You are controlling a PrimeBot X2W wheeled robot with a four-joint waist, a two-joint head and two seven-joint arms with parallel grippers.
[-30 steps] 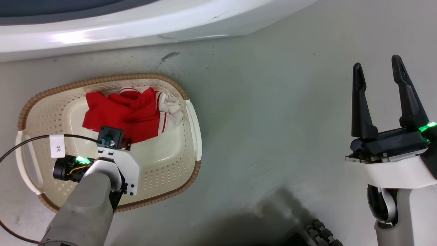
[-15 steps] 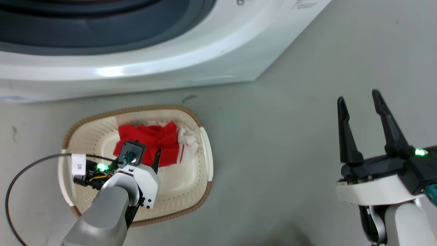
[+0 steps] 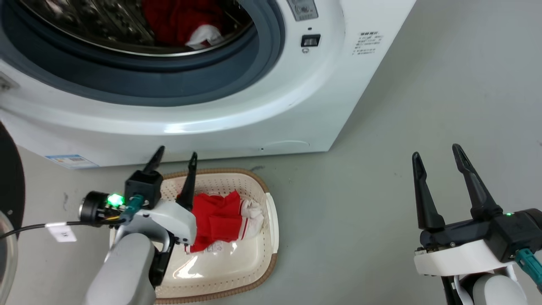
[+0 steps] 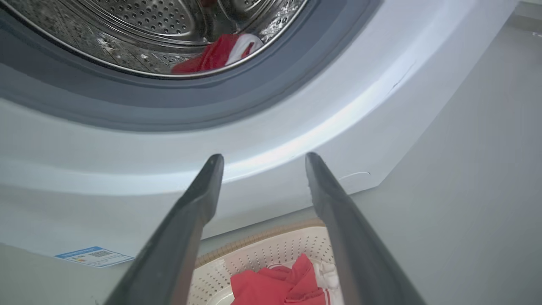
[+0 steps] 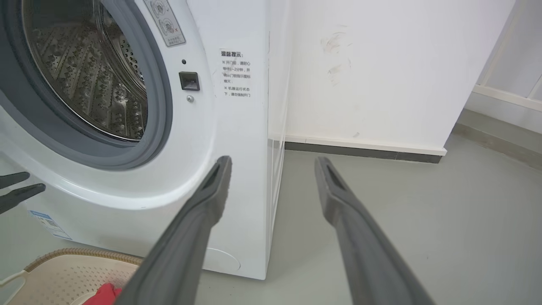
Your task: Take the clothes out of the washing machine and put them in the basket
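One red garment [image 3: 222, 220] w/ white trim lies crumpled in the basket [image 3: 273, 220], approx. 7 o'clock in the head view. A second red garment [image 3: 182, 19] sits inside the drum [image 3: 97, 29] of the washing machine [image 3: 296, 106] at 12 o'clock. That makes 2 garments and 1 basket. The basket stands on the grey floor [image 3: 360, 212] just in front of the machine. Left gripper [image 3: 177, 151] is at 8 o'clock, above the basket's left side, fingers apart and empty. Right gripper [image 3: 436, 151] is at 4 o'clock, well apart from the basket, fingers spread and empty.
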